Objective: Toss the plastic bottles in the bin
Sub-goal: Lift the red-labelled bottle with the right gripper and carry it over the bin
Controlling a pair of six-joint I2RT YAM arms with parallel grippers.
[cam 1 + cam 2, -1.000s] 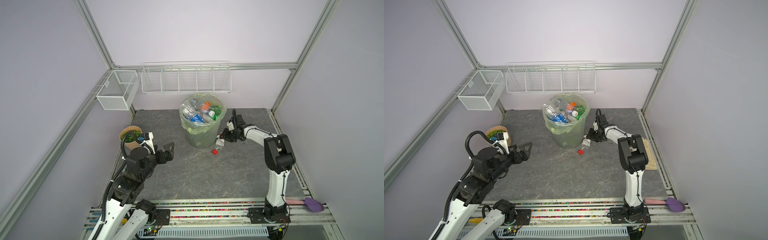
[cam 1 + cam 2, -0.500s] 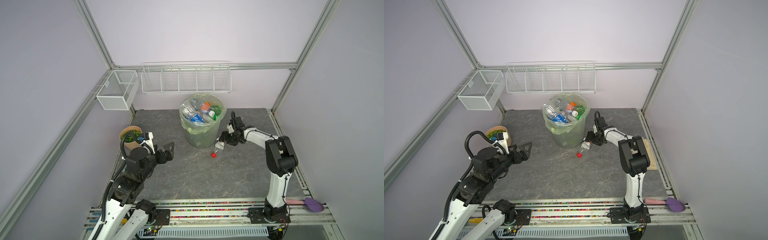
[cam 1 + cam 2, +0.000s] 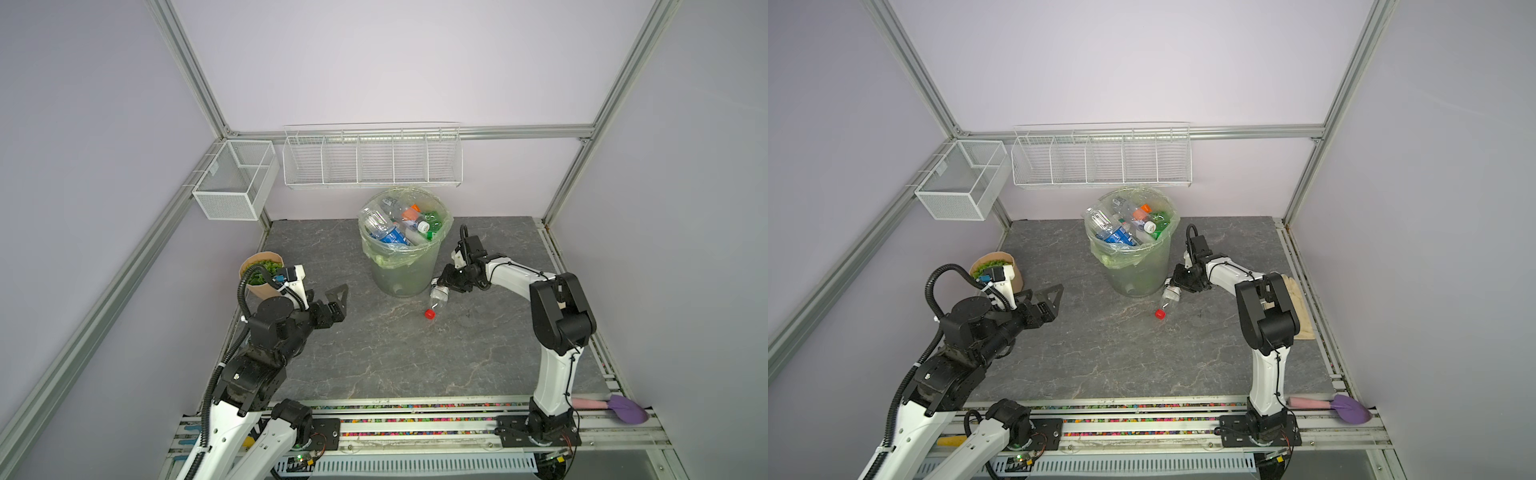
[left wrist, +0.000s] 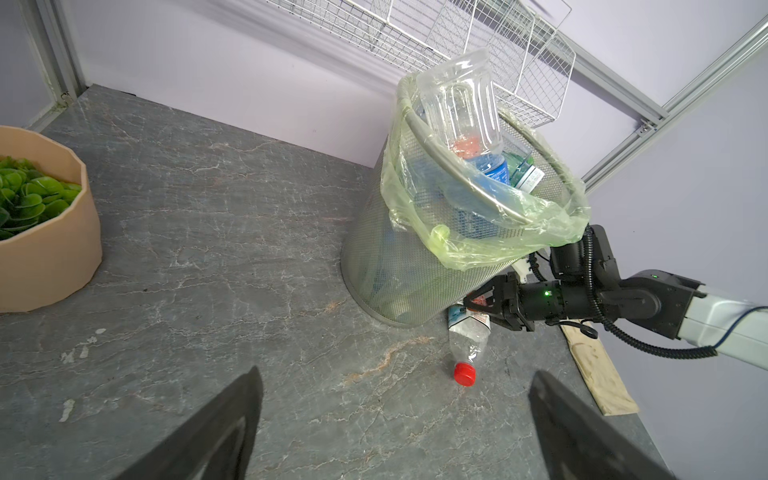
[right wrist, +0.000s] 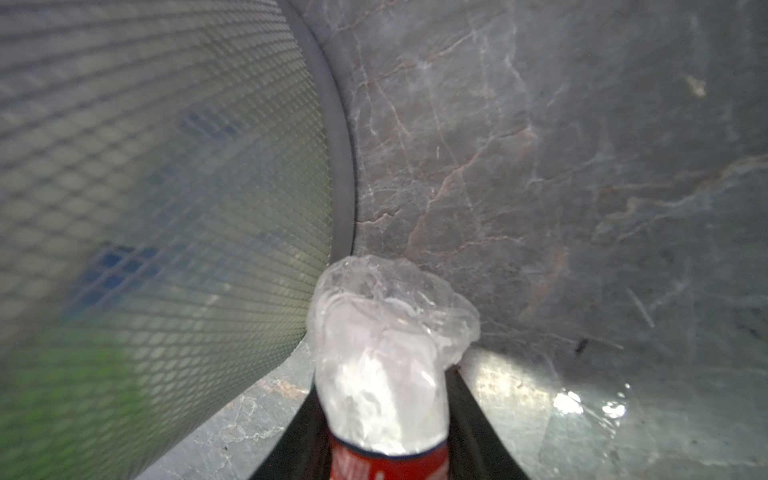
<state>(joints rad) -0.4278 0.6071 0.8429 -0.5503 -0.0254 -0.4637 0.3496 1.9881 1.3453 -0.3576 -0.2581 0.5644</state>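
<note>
Beside the foot of the bin [image 3: 400, 277], the right claw [image 3: 446, 283] is closing on the red-labelled end of a crushed clear bottle [image 3: 439, 296]. The bottle's red cap [image 3: 429, 314] points away from the bin, low over the grey tabletop [image 3: 374, 357]. Other bottles [image 3: 397, 224] fill the bin's green liner to its rim. Well to the left, near the tan plant pot [image 3: 261, 276], the left claw [image 3: 338, 301] hangs spread wide with nothing between its fingers.

Pale lilac walls [image 3: 374, 62] and aluminium frame profiles [image 3: 189, 66] enclose a grey marbled tabletop [image 3: 395, 353], with white wire baskets [image 3: 372, 162] hanging behind.
</note>
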